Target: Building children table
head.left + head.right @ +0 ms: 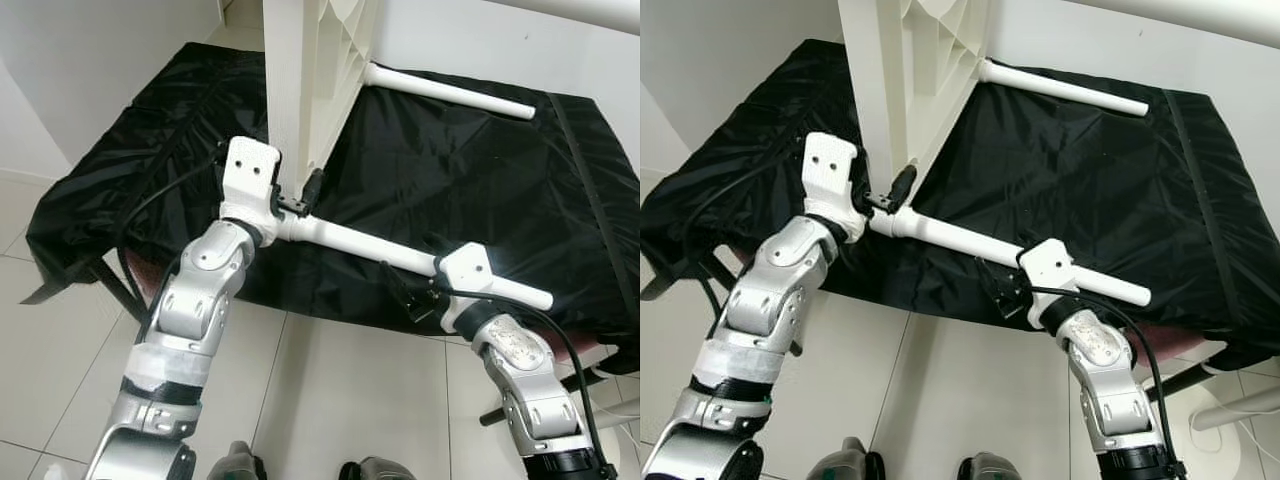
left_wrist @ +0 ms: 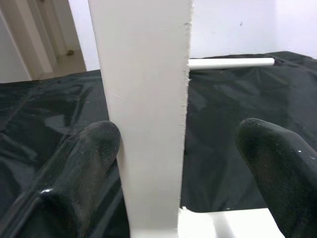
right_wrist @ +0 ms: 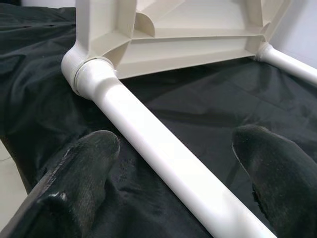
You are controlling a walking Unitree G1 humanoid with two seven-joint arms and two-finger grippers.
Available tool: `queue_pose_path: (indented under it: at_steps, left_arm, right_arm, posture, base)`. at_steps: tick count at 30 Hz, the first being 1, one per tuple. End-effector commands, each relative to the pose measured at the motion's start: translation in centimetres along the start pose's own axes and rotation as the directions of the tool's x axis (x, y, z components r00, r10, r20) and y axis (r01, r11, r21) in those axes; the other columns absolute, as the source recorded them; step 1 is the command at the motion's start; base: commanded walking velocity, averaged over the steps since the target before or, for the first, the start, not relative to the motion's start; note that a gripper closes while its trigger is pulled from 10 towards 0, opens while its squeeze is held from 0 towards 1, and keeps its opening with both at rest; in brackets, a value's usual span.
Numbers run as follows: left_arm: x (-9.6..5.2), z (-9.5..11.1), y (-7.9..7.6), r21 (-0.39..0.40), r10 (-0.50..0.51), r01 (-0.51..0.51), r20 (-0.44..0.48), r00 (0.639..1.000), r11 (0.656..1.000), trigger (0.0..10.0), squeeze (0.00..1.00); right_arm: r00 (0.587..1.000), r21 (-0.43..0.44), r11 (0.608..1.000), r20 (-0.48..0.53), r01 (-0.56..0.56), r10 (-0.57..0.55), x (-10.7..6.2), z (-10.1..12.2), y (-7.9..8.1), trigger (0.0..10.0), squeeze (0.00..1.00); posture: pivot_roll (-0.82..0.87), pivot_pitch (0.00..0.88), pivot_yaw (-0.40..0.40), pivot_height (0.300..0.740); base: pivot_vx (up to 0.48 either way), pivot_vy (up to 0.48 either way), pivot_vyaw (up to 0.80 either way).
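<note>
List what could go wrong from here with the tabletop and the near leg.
1. The tabletop stands on edge on the black cloth; the left gripper straddles its rim with open fingers, so it might tip.
2. The right gripper is open around the near leg, not clamping it; the leg could work out of its corner socket.

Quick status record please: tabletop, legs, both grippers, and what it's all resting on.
tabletop: white tabletop stands on edge on the black cloth
near leg: near leg is seated in the tabletop's lower corner socket and runs out over the cloth
far leg: far leg is also fitted, at the far corner
left gripper: left gripper open, its fingers on either side of the tabletop's edge
right gripper: right gripper open, straddling the near leg
</note>
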State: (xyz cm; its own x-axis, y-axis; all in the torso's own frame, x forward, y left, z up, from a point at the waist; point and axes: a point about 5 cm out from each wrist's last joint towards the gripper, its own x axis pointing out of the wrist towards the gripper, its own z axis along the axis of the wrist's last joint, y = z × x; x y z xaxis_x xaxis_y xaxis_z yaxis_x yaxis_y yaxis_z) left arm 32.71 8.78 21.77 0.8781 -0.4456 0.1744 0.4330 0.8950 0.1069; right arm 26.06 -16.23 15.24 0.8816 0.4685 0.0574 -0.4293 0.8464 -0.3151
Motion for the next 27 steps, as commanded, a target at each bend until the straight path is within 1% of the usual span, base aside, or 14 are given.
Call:
queue_pose_path:
  at_steps: [1,2,4,7,11,14,15,17,19,21,24,25,26,27]
  left_arm:
    - [0.5,-0.2,0.0,0.015,0.039,-0.038,-0.006,0.999,0.999,10.0,0.00]
    - [0.8,-0.2,0.2,0.033,0.048,-0.048,-0.011,0.999,0.998,10.0,0.00]
    - [0.8,-0.2,0.2,0.033,0.048,-0.048,-0.011,0.999,0.998,10.0,0.00]
    - [1.3,-0.3,0.8,0.067,0.059,-0.058,-0.019,0.998,0.996,10.0,0.00]
    - [1.7,-0.4,1.4,0.076,0.075,-0.073,-0.019,0.997,0.994,10.0,0.00]
    - [2.0,-0.3,1.6,0.076,0.080,-0.079,-0.015,0.997,0.994,10.0,0.00]
    - [2.0,-0.3,1.6,0.076,0.080,-0.079,-0.015,0.997,0.994,10.0,0.00]
    - [2.5,-0.2,1.5,0.077,0.077,-0.076,-0.009,0.997,0.994,10.0,0.00]
    - [2.5,-0.2,1.5,0.077,0.077,-0.076,-0.009,0.997,0.994,10.0,0.00]
    - [3.0,0.1,1.3,0.077,0.064,-0.064,0.004,0.998,0.995,10.0,0.00]
    - [3.1,0.2,1.3,0.078,0.062,-0.063,0.009,0.998,0.995,10.0,0.00]
    - [3.5,0.3,1.0,0.081,0.047,-0.048,0.018,0.999,0.996,10.0,0.00]
    - [3.5,0.3,1.0,0.081,0.047,-0.048,0.018,0.999,0.996,10.0,0.00]
    - [3.8,0.3,0.6,0.096,0.024,-0.027,0.025,0.999,0.995,10.0,0.00]
  right_arm:
    - [1.000,0.016,1.000,0.003,-0.004,0.004,0.1,0.0,0.0,10.0,0.00]
    - [1.000,0.017,1.000,0.005,-0.003,0.003,0.1,0.1,0.1,10.0,0.00]
    - [1.000,0.017,1.000,0.005,-0.003,0.003,0.1,0.1,0.1,10.0,0.00]
    - [1.000,0.016,1.000,0.011,0.003,-0.003,0.3,0.1,0.1,10.0,0.00]
    - [1.000,0.009,1.000,0.018,0.007,-0.007,0.4,0.2,0.1,10.0,0.00]
    - [1.000,0.009,1.000,0.022,0.008,-0.008,0.4,0.2,0.1,10.0,0.00]
    - [1.000,0.009,1.000,0.022,0.008,-0.008,0.4,0.2,0.1,10.0,0.00]
    - [1.000,0.013,1.000,0.021,0.002,-0.002,0.5,0.2,0.3,10.0,0.00]
    - [1.000,0.013,1.000,0.021,0.002,-0.002,0.5,0.2,0.3,10.0,0.00]
    - [1.000,0.015,1.000,0.022,-0.005,0.005,0.6,0.2,0.4,10.0,0.00]
    - [1.000,0.015,1.000,0.022,-0.007,0.007,0.7,0.3,0.5,10.0,0.00]
    - [1.000,0.016,1.000,0.026,-0.011,0.010,0.8,0.3,0.5,10.0,0.00]
    - [1.000,0.016,1.000,0.026,-0.011,0.010,0.8,0.3,0.5,10.0,0.00]
    - [0.999,0.015,1.000,0.029,-0.016,0.015,0.9,0.4,0.7,10.0,0.00]
  posture:
    - [-0.09,0.019,0.009,0.740]
    - [-0.09,0.018,0.013,0.740]
    - [-0.09,0.018,0.013,0.740]
    - [-0.10,0.012,0.020,0.740]
    - [-0.10,0.010,0.023,0.740]
    - [-0.10,0.012,0.023,0.740]
    - [-0.10,0.012,0.023,0.740]
    - [-0.10,0.013,0.022,0.740]
    - [-0.10,0.013,0.022,0.740]
    - [-0.11,0.017,0.021,0.740]
    - [-0.11,0.017,0.021,0.740]
    - [-0.10,0.023,0.016,0.740]
    - [-0.10,0.023,0.016,0.740]
    - [-0.10,0.032,0.012,0.740]
  base:
    - [0.000,0.000,0.00]
    - [0.000,0.000,0.00]
    - [0.000,0.000,0.00]
    - [0.000,0.000,0.00]
    - [0.000,0.000,0.00]
    - [0.000,0.000,0.00]
    - [0.000,0.000,0.00]
    - [0.000,0.000,0.00]
    - [0.000,0.000,0.00]
    - [0.000,0.000,0.00]
    - [0.000,0.000,0.00]
    - [0.000,0.000,0.00]
    - [0.000,0.000,0.00]
    - [0.000,0.000,0.00]
